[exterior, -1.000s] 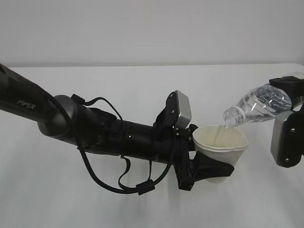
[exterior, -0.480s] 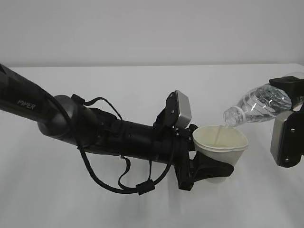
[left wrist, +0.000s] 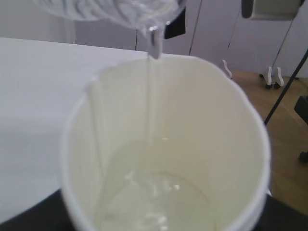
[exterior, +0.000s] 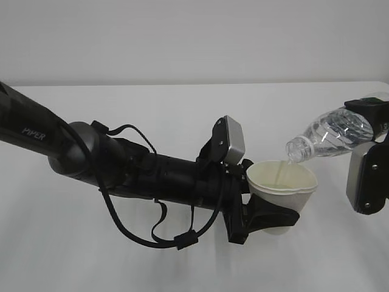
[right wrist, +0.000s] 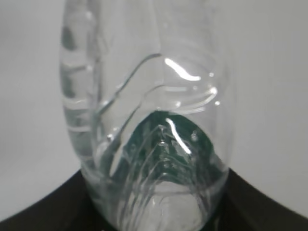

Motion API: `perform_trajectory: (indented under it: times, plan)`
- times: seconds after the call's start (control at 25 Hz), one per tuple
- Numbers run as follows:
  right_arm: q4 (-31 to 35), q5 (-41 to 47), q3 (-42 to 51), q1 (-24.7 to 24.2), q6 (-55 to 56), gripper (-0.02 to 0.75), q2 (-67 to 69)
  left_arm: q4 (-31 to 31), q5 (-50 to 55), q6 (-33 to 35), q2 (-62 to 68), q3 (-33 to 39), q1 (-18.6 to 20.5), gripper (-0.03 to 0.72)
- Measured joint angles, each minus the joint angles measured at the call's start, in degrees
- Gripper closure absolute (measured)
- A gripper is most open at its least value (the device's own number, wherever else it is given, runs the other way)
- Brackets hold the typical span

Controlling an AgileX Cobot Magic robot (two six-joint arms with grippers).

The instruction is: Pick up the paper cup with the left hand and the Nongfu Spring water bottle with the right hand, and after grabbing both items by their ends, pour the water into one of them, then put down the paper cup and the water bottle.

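- We see the left hand [exterior: 267, 220] clasping the paper cup [exterior: 281, 182] near centre, held above the table [exterior: 182, 109].
- The right hand [exterior: 371, 125] grips the Nongfu Spring water bottle [exterior: 331, 135], tilted from the right.
- The water [left wrist: 153, 86] streams in; the cup looks partly filled.
- Setting both down remains.

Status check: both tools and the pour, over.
Left tool gripping paper cup. Right tool holding tilted water bottle. Water streaming into cup. Nothing obstructing.

Black left hand [exterior: 262, 214] lettered "PIPER", looped black cables [exterior: 130, 228], grey camera box [exterior: 231, 139], black right hand [exterior: 372, 115]
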Motion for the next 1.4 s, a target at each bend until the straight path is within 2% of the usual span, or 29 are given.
perform_trajectory:
  times: [1.4]
  plan:
    - [0.00, -0.09, 0.00, 0.00, 0.00, 0.333, 0.00, 0.21, 0.00, 0.00, 0.00, 0.00, 0.00, 0.265]
